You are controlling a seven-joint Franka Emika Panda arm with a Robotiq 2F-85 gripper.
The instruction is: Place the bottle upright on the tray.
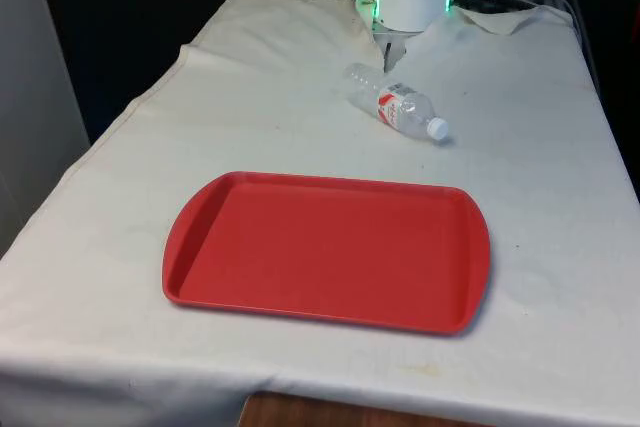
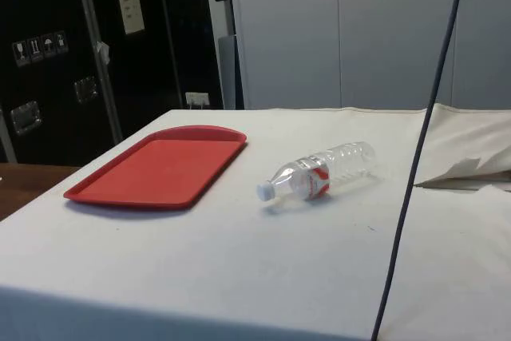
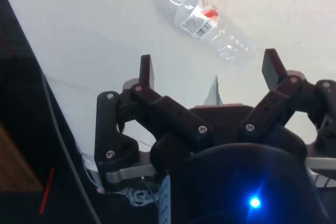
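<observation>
Front view: a clear bottle [image 1: 396,103] with a white cap and red-and-white label lies on its side on the bench [image 1: 560,197], beyond the red tray [image 1: 326,250] and apart from it, cap towards the front view's right.

Side view: the bottle [image 2: 318,172] rests flat beside the tray [image 2: 160,165], not touching it.

Wrist view: the hand [image 3: 209,74] has its fingers [image 3: 146,72] spread wide apart, holding nothing, with the bottle [image 3: 200,18] lying beyond them.

Clear bottle [image 1: 395,103] lying on side, white cap on, behind empty red tray [image 1: 200,217]
</observation>
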